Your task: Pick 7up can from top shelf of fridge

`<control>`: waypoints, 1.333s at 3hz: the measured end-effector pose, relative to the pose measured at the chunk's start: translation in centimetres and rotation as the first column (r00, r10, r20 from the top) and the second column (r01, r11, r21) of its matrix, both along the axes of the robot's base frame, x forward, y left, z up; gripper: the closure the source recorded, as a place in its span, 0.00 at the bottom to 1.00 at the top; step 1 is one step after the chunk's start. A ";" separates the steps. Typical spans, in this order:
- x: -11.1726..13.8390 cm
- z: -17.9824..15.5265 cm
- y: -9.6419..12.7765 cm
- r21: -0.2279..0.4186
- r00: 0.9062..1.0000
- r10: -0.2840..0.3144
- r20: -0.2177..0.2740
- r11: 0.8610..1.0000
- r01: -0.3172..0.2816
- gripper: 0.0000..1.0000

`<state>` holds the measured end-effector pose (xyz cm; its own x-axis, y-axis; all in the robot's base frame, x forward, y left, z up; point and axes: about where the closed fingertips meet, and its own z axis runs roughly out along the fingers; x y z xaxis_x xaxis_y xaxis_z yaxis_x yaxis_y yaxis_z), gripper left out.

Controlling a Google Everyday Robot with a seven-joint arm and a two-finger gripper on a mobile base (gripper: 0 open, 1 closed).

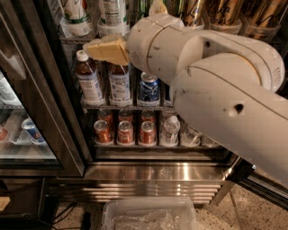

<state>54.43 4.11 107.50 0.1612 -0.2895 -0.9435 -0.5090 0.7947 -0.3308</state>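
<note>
The 7up can is a whitish can with green and red marks, standing at the left of the top shelf in a clear tray. A second white can with fine print stands to its right. My gripper is at the shelf's front edge, just right of and below these cans. One tan finger points left under the white cans, and the other shows higher up. It is open and holds nothing. My white arm hides the shelf's middle. The fridge has a black frame.
Gold cans stand at the top right. Brown bottles and a blue can fill the rack below, and short red cans sit lower. The steel base grille, a clear plastic bin and a neighbouring cooler are below and to the left.
</note>
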 end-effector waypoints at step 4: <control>-3.2 0.3 -1.7 0.081 0.986 -0.154 0.067 0.986 0.148 0.00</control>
